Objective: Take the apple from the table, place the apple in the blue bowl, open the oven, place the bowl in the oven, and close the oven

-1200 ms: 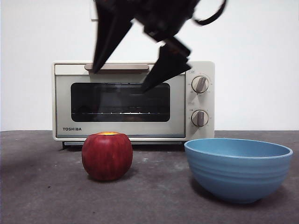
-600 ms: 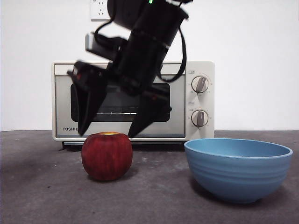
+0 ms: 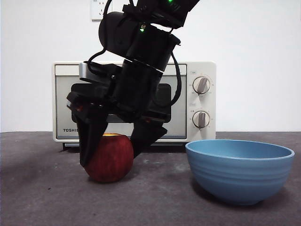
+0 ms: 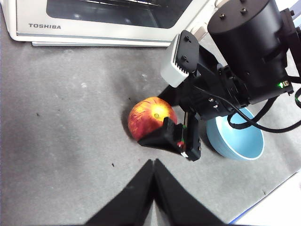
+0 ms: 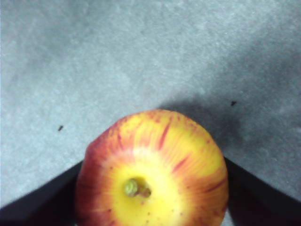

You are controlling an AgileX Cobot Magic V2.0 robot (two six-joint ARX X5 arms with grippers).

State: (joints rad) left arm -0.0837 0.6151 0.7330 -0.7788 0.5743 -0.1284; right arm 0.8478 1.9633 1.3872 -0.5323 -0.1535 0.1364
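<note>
The apple (image 3: 114,160), dark red with a yellow top, rests on the dark grey table (image 3: 42,197) in front of the oven (image 3: 202,75). My right gripper (image 3: 113,157) has come down over it, open, one jaw on each side of the fruit. In the right wrist view the apple (image 5: 155,174) fills the space between the two jaws. The blue bowl (image 3: 240,172) stands empty to the apple's right. My left gripper (image 4: 153,162) is shut and holds nothing, high above the table, looking down on the apple (image 4: 149,114) and the bowl (image 4: 235,141).
The cream oven (image 4: 28,19) stands behind with its door closed, two grey knobs (image 3: 201,85) on its right side. A wall socket (image 3: 96,9) sits above it. The right arm's black body hides much of the oven door.
The right arm has dropped from above the oven down to the table, and its open jaws now straddle the apple. Apple and bowl have not moved.
</note>
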